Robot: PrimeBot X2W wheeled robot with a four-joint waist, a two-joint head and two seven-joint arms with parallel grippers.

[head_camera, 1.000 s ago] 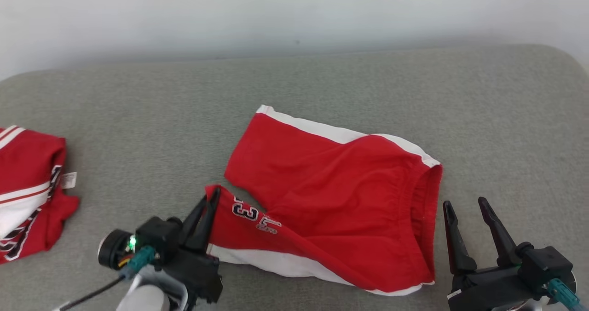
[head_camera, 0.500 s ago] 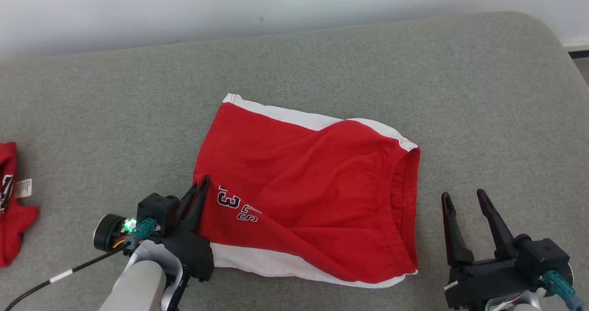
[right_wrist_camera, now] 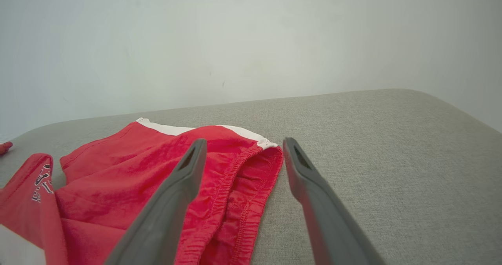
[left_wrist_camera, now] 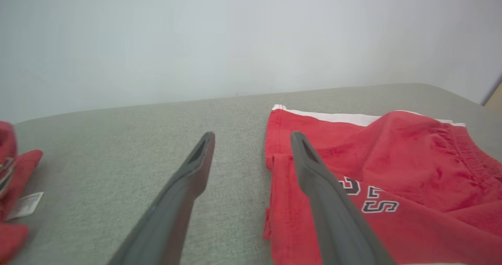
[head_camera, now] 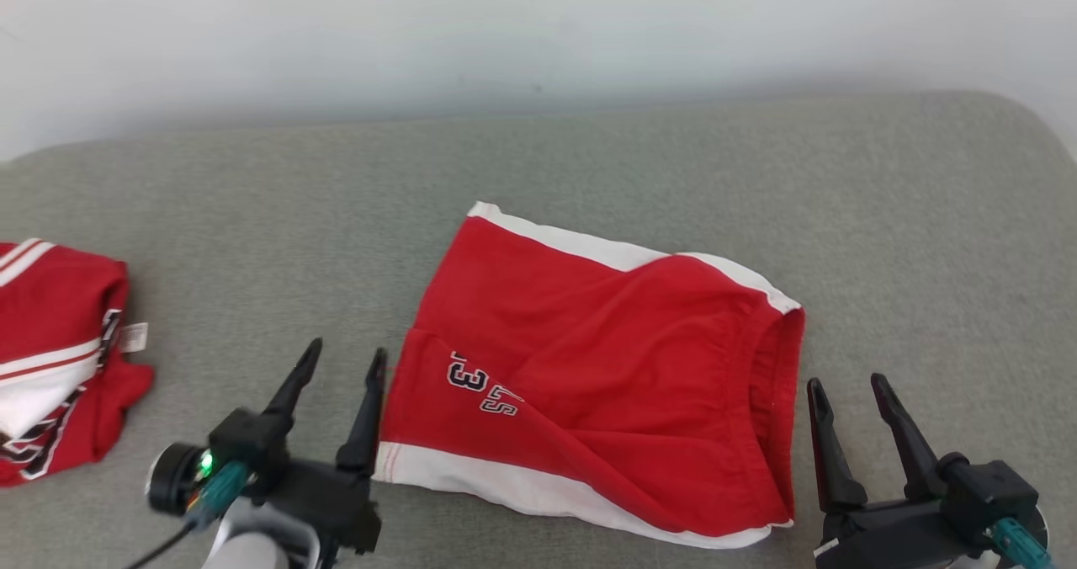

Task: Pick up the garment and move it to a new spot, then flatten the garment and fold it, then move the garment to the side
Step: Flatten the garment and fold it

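Red fabric shorts (head_camera: 606,367) with white side stripes and dark printed numerals lie spread near the middle of the grey woven upholstered surface (head_camera: 252,215), waistband toward the robot's right and leg hems toward its left. The left gripper (head_camera: 347,350), fingers parted and empty, stands just beside the near leg hem; contact cannot be judged. The right gripper (head_camera: 846,382), likewise spread and empty, sits just right of the waistband. A second red-and-white garment (head_camera: 50,342) lies bunched well apart at far left.

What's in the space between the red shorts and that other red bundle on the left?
Mostly bare grey cushion, seen in the head view; the open left gripper stands there, beside the shorts.
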